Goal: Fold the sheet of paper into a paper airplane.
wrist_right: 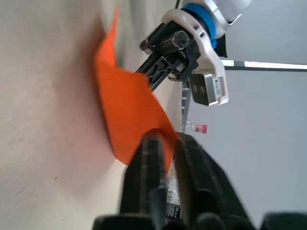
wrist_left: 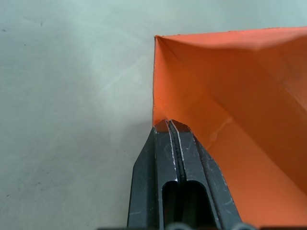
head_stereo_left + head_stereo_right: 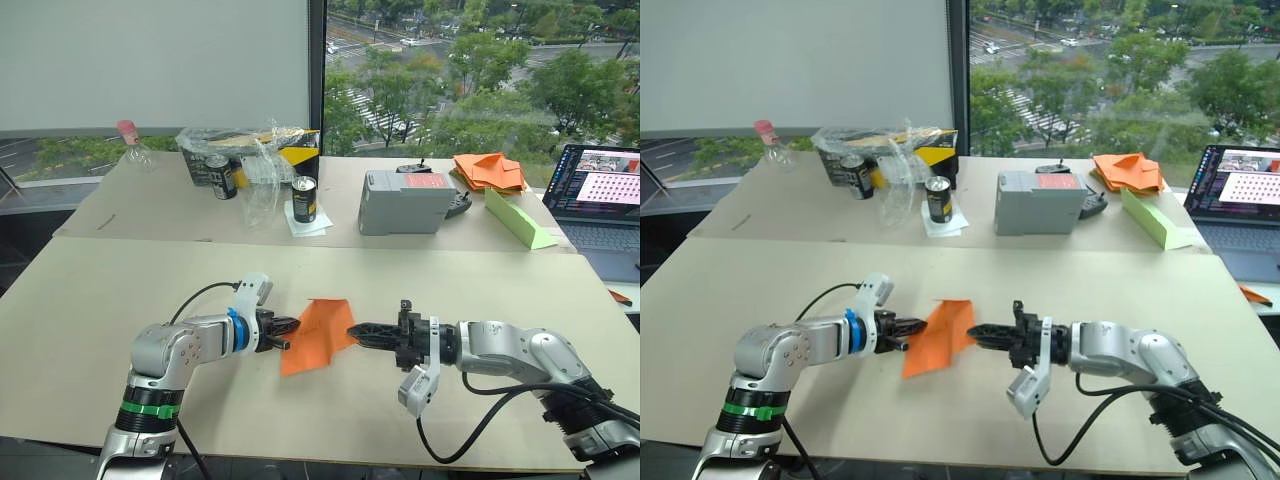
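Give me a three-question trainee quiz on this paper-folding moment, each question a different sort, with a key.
1. True or false: the left gripper and the right gripper each pinch an edge of the orange sheet of paper.
2. Multiple choice: the long green paper wedge lies beside
A. the laptop
B. the two cans
C. the plastic bottle
3. Fill in: the heap of orange paper pieces lies on the ____ table, not the near one.

Key: 1 true; 2 A; 3 far

Matt orange sheet of paper [image 3: 316,334]
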You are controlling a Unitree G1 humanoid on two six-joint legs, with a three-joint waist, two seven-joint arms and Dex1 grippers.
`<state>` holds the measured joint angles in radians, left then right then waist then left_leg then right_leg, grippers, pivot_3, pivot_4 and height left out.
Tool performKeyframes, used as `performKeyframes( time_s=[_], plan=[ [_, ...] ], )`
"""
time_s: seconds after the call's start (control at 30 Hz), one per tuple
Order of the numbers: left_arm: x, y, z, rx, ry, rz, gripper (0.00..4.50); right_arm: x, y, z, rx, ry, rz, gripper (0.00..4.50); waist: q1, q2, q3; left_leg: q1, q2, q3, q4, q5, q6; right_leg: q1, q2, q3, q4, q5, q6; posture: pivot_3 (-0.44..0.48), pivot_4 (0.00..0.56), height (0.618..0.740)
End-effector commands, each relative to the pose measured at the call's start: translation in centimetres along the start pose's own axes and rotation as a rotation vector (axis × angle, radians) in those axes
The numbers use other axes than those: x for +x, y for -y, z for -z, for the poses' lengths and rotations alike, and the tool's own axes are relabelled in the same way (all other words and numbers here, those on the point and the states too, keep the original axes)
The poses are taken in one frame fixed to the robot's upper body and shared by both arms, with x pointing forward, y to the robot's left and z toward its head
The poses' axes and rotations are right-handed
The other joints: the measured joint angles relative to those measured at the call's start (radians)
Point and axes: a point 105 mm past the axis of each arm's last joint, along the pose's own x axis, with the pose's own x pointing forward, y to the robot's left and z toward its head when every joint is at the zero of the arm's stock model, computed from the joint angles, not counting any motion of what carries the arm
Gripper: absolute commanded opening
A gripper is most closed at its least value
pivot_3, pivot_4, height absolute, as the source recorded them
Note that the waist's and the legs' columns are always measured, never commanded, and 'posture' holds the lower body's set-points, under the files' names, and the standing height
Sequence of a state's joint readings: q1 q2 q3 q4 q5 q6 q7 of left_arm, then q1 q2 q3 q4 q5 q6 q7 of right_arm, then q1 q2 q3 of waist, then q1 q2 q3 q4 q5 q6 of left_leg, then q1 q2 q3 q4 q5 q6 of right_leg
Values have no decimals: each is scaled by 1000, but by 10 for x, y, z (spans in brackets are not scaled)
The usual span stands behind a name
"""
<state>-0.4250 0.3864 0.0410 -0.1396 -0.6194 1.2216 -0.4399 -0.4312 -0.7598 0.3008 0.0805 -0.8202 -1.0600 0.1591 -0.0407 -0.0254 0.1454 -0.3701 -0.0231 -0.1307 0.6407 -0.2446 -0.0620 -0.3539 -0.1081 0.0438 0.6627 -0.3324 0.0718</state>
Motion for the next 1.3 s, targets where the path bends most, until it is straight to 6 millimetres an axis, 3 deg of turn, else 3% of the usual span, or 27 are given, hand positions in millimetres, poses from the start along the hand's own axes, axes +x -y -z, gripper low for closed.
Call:
performKeyframes(
  time_s=[0.03, 0.17, 0.53, 0.7, 0.87, 1.03, 1.17, 1.3],
  plan=[
    [1, -6, 5, -7, -18, -36, 0, 0, 11, 6, 37, -29, 69, 1957, 0, 0, 0, 0, 0, 0, 0, 0, 0, 0, 0, 0, 0, 0, 0, 0, 150, 740],
    [1, -6, 5, -7, -18, -36, 0, -4, 8, 15, 132, -100, 117, 3303, 0, 0, 0, 0, 0, 0, 0, 0, 0, 0, 0, 0, 0, 0, 0, 0, 150, 740],
    [0, -5, 6, -7, -19, -37, 0, 0, 1, 24, 552, -247, 216, 3303, -1, 0, 0, 0, 0, 0, 0, -2, 3, 0, 0, 0, 0, 0, 0, 0, 150, 740],
    [1, -4, 7, -8, -20, -35, 0, 5, 9, 23, 748, -268, 257, 1832, -1, 0, 0, 0, 0, 0, 0, -4, 7, 0, 0, 0, 0, 0, 0, 0, 150, 740],
    [2, -3, 7, -9, -20, -32, 0, 7, 15, 23, 855, -272, 272, 17, 0, 0, 0, 0, 0, -1, 0, -4, 7, 0, 0, 0, 0, 0, 0, 0, 150, 740],
    [2, -4, 7, -10, -19, -34, 0, 13, 14, 21, 939, -254, 241, 17, 1, 0, 0, 0, 0, -1, 0, -4, 7, 0, 0, 0, 0, 0, 0, 0, 150, 740],
    [2, -4, 7, -11, -17, -33, 0, 9, 19, 35, 966, -316, 302, 17, 1, 0, 0, 0, 0, -1, 0, -4, 8, 0, 0, 0, 0, 0, 0, 0, 150, 740],
    [2, -4, 8, -14, -16, -36, 0, 1, 1, 49, 934, -422, 225, 17, 2, 0, 0, 0, 0, -1, 0, -4, 8, 0, 0, 0, 0, 0, 0, 0, 150, 740]
  ],
)
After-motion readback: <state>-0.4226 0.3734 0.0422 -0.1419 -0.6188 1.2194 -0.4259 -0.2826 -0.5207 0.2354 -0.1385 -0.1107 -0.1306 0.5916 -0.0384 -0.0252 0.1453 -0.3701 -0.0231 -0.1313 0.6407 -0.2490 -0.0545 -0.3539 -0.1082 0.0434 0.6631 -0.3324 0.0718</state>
